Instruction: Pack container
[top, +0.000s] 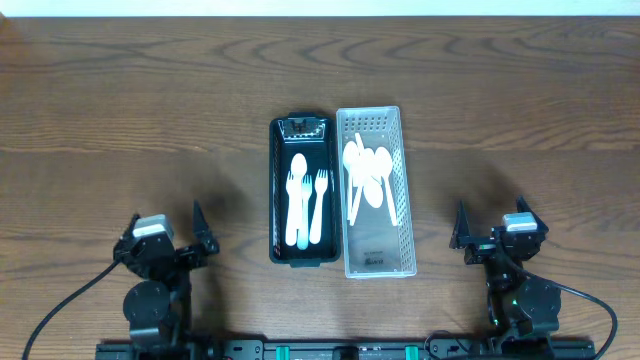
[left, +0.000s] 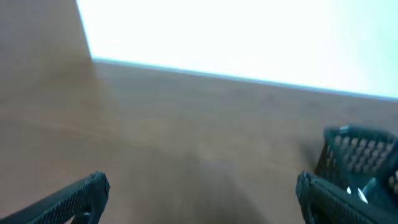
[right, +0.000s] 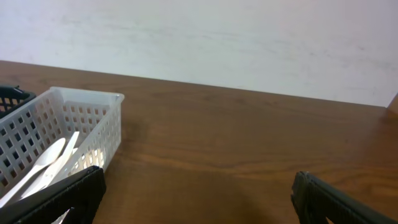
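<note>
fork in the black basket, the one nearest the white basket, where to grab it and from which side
Grip the fork mid-handle, straight down from above. It lies flat and lengthwise in the black basket, tines toward the far end, so the walls block any sideways approach. Close across the handle; another fork lies close beside it, so room looks tight.

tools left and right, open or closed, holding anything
left tool: open, holding nothing
right tool: open, holding nothing
</note>
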